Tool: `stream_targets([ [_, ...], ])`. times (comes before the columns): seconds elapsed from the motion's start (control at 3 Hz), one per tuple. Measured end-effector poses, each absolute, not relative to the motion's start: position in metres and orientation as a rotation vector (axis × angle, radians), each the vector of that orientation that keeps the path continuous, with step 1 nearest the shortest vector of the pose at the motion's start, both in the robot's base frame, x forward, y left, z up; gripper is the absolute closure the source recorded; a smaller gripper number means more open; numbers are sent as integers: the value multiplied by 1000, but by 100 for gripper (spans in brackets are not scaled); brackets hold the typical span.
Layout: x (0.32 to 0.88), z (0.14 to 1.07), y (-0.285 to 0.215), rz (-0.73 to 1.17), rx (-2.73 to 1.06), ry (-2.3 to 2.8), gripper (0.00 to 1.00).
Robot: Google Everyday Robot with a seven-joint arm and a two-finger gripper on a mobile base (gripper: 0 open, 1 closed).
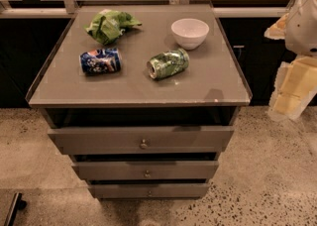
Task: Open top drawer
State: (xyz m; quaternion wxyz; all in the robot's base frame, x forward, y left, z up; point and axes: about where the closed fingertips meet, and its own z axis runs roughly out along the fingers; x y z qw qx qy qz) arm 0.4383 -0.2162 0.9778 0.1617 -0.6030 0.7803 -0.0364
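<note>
Top drawer (99,140) sits just under the bench (203,84) top, above two narrower fronts, with its knob (143,144) at centre. On the bench are a green bag (110,24), a blue can (100,61), a green can (168,64) and a white bowl (190,32). My fingers (292,91) hang at the right edge, well apart from the drawer. I cannot tell how far they are open.

Grey-brown top drawer (141,136) with metal knob (143,144) under a grey cabinet top (133,88) bearing a blue-and-white can (100,61), green patterned can (168,63), white bowl (190,32) and green bag (110,25); pale-yellow gripper (292,88) at right, over speckled beige floor (267,170).
</note>
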Motion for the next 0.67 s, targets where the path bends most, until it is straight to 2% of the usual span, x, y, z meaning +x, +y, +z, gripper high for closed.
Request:
stream_targets([
  [0.67,439,966,-217,-87,-1672,2195,0],
])
